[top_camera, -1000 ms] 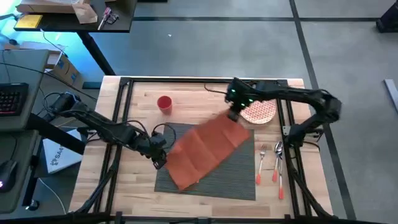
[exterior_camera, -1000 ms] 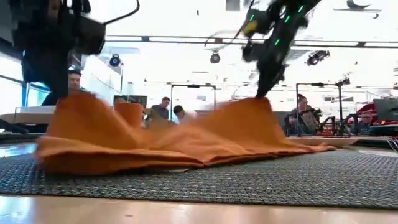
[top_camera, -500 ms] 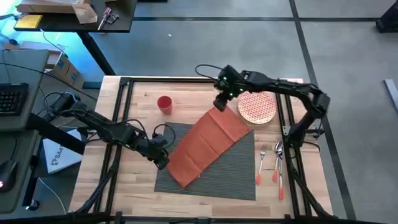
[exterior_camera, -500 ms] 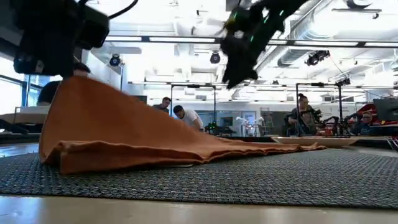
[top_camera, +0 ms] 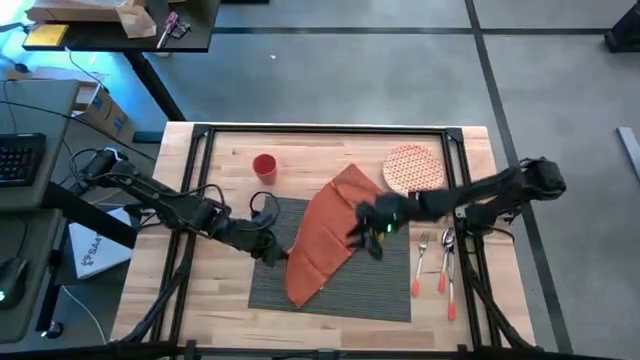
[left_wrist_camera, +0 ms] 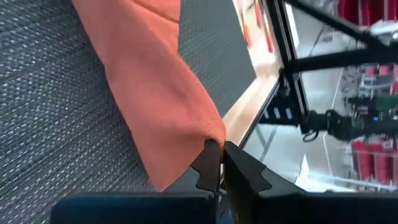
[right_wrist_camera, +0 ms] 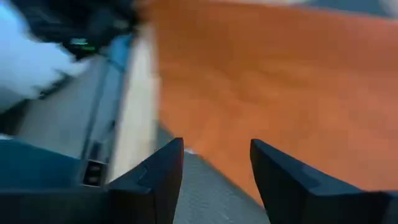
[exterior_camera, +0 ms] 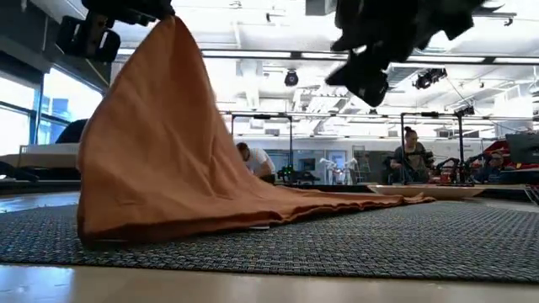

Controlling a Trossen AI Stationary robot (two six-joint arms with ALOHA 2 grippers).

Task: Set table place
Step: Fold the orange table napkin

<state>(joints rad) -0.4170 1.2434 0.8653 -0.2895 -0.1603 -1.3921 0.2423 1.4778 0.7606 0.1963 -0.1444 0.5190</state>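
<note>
A rust-orange napkin lies slantwise over the dark grey ribbed placemat on the wooden table. My left gripper is shut on the napkin's left corner and holds it raised. In the low view the cloth rises to a peak and slopes down to its far end, which rests flat on the mat. My right gripper hovers open above the napkin's right edge and touches nothing. The open fingers frame the cloth below. My left gripper pinches a corner of the napkin between its two fingers, at their free ends. The corner is lifted well above the placemat. The cloth hangs from it in a slack slope, and its near fold and far end lie on the mat.
A round patterned plate sits at the far right, off the placemat. A red cup stands far left. Cutlery with orange handles lies right of the mat. Black frame rails run along the table's edges.
The napkin's far end, raised under my right gripper a second ago, has dropped flat. My right gripper rose, then went toward the near edge over the mat. My left gripper has lifted its corner higher and drawn it rightward, so the cloth stands steeper and narrower.
</note>
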